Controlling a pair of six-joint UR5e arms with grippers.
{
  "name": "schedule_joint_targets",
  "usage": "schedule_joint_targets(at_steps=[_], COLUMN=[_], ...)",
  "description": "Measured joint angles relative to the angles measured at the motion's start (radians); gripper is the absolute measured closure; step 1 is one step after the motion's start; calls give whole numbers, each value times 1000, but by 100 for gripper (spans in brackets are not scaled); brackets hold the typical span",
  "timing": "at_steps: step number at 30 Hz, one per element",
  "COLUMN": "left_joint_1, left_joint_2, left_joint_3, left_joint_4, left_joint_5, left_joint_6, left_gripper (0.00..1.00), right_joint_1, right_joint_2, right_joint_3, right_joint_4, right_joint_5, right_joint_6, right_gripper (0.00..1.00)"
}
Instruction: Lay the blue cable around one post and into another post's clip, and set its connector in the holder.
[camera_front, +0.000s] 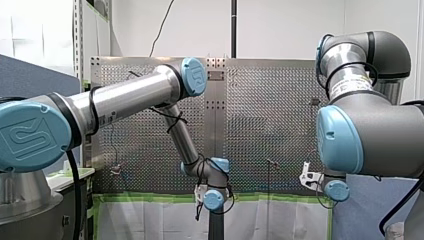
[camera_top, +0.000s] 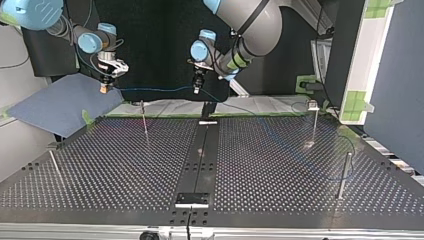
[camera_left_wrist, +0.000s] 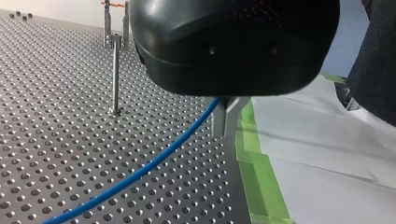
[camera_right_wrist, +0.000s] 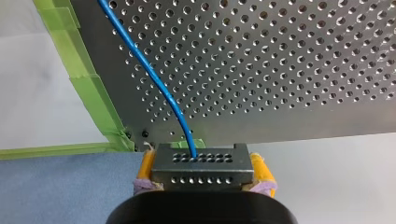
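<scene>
I'm at the carrying step, as I judge it: the blue cable (camera_left_wrist: 154, 161) is lifted, not yet laid. My right tool (camera_top: 104, 88) hangs just outside the green tape (camera_left_wrist: 254, 172) that edges the bench (camera_left_wrist: 56, 116), its yellow pads (camera_right_wrist: 259, 170) pinching the connector (camera_right_wrist: 202, 169). My left tool (camera_left_wrist: 227, 116) hovers over that same tape line, metal fingers pressed together on the cable. The span between the two tools runs nearly straight above the tape. Past my left tool the rest trails inward from the tape onto the bench; whether it touches any post I cannot tell.

Next, I think, the span must come inward from the tape and wrap one post, keeping tension so nothing slips.

Count: one cable, one connector, two tools, four posts (camera_top: 144, 120) in the top view. I cannot make out the holder.
</scene>
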Motion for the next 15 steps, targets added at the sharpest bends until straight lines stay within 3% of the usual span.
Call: schedule_joint_targets(at_steps=[15], left_joint_1=[-29], left_joint_2=[2], left_joint_3=[67], left_joint_4=[-25], left_joint_5=[-14], left_joint_6=[-4], left_gripper=[100], right_joint_1=[-5], right_joint_2=[1], right_joint_3=[-35], right_joint_4=[38], right_joint_5=[2], right_joint_6=[8], right_gripper=[100])
